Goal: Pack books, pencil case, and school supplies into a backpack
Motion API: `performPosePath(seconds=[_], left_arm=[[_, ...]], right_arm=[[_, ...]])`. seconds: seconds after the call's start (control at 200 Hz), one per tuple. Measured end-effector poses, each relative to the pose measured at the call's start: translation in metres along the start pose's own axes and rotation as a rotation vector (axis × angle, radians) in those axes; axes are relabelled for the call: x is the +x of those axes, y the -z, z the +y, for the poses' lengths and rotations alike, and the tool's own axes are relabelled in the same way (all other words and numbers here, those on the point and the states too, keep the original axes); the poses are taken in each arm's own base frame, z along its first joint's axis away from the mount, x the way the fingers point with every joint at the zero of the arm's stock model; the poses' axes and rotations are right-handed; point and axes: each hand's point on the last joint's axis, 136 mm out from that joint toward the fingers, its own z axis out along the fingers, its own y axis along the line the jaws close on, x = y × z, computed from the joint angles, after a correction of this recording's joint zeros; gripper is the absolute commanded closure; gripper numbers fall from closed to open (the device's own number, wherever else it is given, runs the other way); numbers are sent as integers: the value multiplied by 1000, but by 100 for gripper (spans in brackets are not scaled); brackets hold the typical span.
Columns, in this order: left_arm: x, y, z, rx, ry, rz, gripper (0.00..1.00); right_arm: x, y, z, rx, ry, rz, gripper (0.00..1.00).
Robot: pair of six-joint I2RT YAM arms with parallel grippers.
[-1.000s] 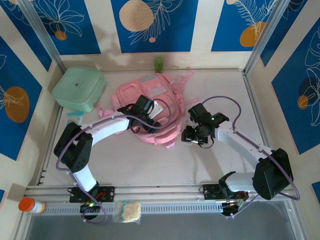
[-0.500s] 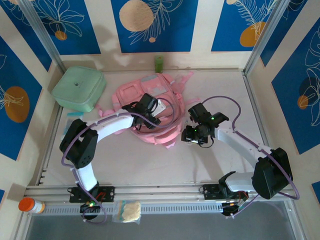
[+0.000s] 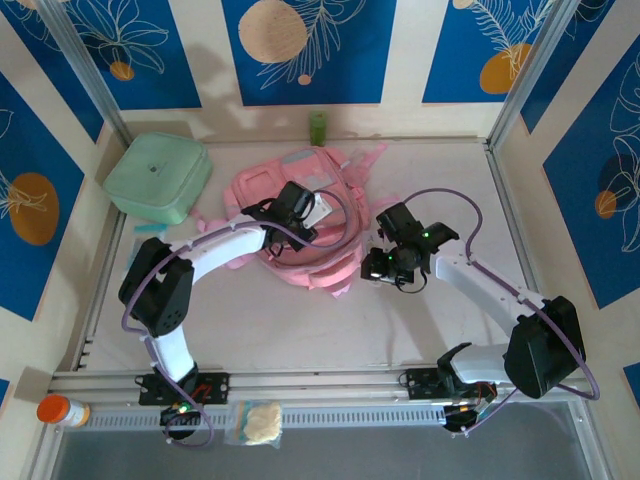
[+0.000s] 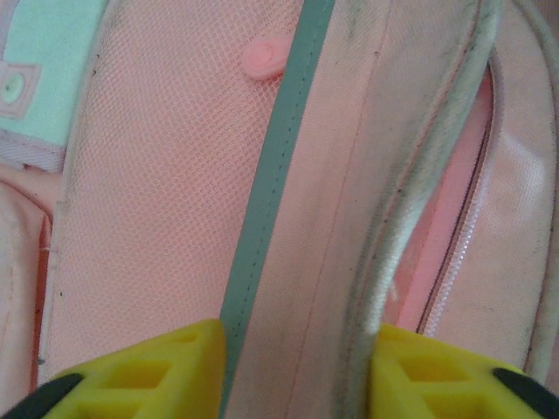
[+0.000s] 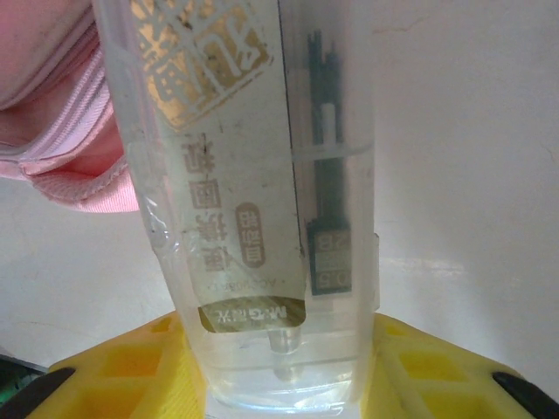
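Note:
The pink backpack (image 3: 262, 185) lies flat at the middle back of the table. My left gripper (image 3: 303, 228) is down on its top. In the left wrist view its yellow fingers (image 4: 140, 371) press from both sides on a fold of the backpack (image 4: 157, 175) with a teal stripe and grey piping, beside the open zipper (image 4: 463, 253). My right gripper (image 3: 383, 266) hovers just right of the bag, shut on a finger-sized clear school-supply case (image 5: 253, 218) with printed labels. A pink corner of the backpack (image 5: 52, 105) lies left of that case. The books and pencil case are out of view.
A mint-green lidded box (image 3: 158, 178) sits at the back left, with a teal packet (image 3: 148, 230) in front of it. A small green bottle (image 3: 318, 127) stands at the back wall. An orange-capped bottle (image 3: 62, 411) and a clear bag (image 3: 257, 422) lie by the front rail.
My left gripper has shifted a little further onto the backpack and its jaws have closed in on the fabric fold. The right gripper has barely moved and keeps the clear case.

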Motion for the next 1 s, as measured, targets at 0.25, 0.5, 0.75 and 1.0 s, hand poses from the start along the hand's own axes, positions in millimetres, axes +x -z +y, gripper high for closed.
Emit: performPosePath(seconds=[0.25,0.5,0.75,1.0], left_arm=[[-9,5,-1,24,32,-15,100],[-16,16,-6,59,161,-45,100],[-39,45,-19,81,361,-115,100],[-54,53,-31,114,537,-153,100]], right_arm=[[-4,1,11,-33,24,12,61],[-16,0,29,-78,75,22,61],[-40,-14,53,-125,104,43,61],[-71,-24,66,-163,81,45,56]])
